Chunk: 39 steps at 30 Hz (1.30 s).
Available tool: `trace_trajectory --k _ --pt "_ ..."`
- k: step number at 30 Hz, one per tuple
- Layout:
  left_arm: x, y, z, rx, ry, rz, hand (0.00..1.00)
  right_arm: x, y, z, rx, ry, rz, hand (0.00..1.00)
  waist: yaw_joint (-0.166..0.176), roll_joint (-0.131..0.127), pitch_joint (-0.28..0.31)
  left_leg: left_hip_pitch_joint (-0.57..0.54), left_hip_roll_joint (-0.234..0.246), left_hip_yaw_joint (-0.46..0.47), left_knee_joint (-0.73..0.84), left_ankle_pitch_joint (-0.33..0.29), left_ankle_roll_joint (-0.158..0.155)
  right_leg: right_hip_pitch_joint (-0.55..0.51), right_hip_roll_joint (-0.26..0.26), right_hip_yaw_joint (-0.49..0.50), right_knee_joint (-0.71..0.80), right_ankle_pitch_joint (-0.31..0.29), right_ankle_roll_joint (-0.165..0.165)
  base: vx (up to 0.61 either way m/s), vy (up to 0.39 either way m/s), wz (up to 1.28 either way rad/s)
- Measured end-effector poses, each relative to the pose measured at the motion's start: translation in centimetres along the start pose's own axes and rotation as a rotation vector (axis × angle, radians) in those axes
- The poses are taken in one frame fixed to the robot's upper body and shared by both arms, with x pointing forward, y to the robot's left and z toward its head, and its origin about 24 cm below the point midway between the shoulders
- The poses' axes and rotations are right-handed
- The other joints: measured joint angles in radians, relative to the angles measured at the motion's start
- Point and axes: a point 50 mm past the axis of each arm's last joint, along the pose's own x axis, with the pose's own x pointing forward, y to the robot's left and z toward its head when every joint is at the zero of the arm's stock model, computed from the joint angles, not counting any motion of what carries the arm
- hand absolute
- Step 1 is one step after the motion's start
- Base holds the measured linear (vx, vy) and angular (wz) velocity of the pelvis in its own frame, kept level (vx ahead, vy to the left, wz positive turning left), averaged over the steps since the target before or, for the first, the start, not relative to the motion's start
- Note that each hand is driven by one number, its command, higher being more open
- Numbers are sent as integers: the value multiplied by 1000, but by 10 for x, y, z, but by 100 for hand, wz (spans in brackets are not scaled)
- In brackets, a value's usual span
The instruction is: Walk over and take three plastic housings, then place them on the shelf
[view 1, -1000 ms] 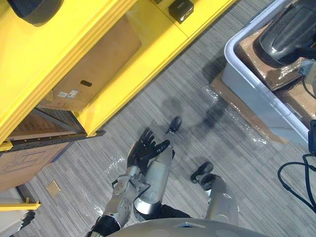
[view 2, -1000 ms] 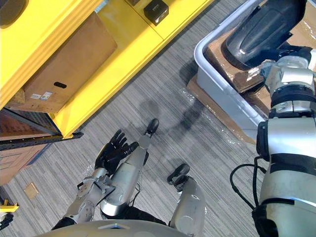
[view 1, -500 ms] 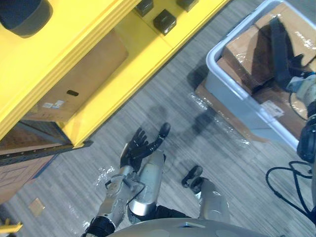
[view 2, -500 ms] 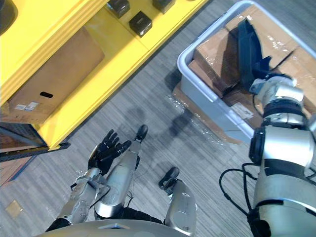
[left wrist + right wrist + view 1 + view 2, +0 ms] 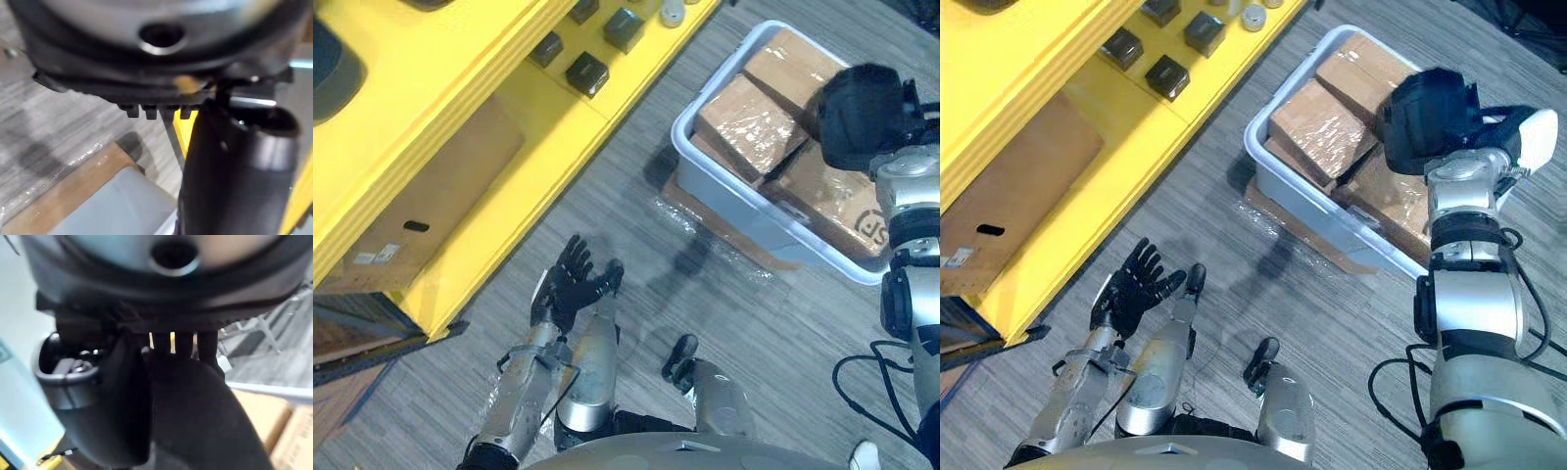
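Right wrist view: gripping the housing (image 5: 200, 421) with the right hand (image 5: 98, 399), thumb down one side, fingers curled round behind. Dark, smooth and rounded. Past it, tan cartons (image 5: 281, 431).

Left wrist view: looking along the left hand (image 5: 234, 171), thumb out straight, nothing held. Beyond, grey floor (image 5: 44, 132), then a cardboard sheet (image 5: 73, 191) lying flat, with a corner of the grey tub (image 5: 117, 205) on it. Just beside the thumb, a strip of the yellow shelf (image 5: 185, 131).

Left eye view: holding the housing up over the tub's far end, above the cartons and well apart from the shelf. Packed side by side in the tub, wrapped in clear film. Cardboard sheet sticking out from under the tub's near side. Shelf running aslant across the upper left, with small boxes (image 5: 587, 70) in two rows on its lower board and a big box (image 5: 421, 186) beneath. At the left edge, on the upper board, a dark rounded shape (image 5: 331, 78); cannot tell what. Left hand low over the floor near the shelf's front edge, fingers spread and straight, touching nothing.

Right eye view: same layout. Right arm upright at the right side, housing at its top over the cartons. Past the small boxes, a pale round thing (image 5: 1253, 16) on the shelf.
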Motion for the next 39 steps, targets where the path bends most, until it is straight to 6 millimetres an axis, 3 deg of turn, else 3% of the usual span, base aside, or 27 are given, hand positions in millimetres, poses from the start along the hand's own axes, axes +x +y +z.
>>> trace_trajectory --k 5,8,11,14,18,22,28,33,39 --pt "32 -20 36 -35 -64 -172 100 -20 2 22 -62 -316 -14 0 -48 -31 -26 46 3 40 -2 -31 2 53 9 25 -68 25 2 52 -52 -20" --pt "51 -36 42 -106 12 -269 100 -45 24 27 -60 -428 42 0 -90 -75 -77 71 4 80 -3 -43 -3 80 11 58 -121 50 7 96 -36 -34" --pt "66 -64 35 -195 141 -388 100 -62 38 22 -90 -507 90 0 -126 -93 -111 109 -3 116 -3 -45 -5 126 9 77 -163 69 15 73 -17 -22" --pt "77 -84 19 -317 292 -438 100 -76 48 27 -90 -592 123 0 -159 -87 -145 135 6 155 -7 -52 -5 142 12 106 -189 84 13 -6 -5 -32" --pt "81 -93 -7 -539 462 -390 100 -94 48 33 -68 -748 147 0 -195 -60 -195 162 21 196 -8 -74 -7 155 18 144 -218 108 8 -45 4 -33" --pt "88 -95 -11 -721 517 -349 100 -111 45 35 -26 -883 151 0 -235 -38 -232 172 35 222 -8 -75 -9 156 30 168 -236 123 1 -41 -13 -25" --pt "98 -109 -3 -903 483 -340 100 -129 52 33 25 -944 213 0 -236 -26 -268 175 38 225 -8 -71 -11 155 33 173 -236 127 0 -19 -10 -2" --pt "102 -107 -2 -1042 425 -276 100 -159 67 25 94 -980 333 0 -233 -25 -279 193 36 225 -7 -68 -13 171 31 177 -237 127 0 -1 -9 -1" --pt "105 -104 2 -1164 364 -244 100 -179 78 13 113 -997 447 0 -235 -19 -284 193 34 222 -8 -70 -13 171 31 176 -237 130 4 -24 -6 0"
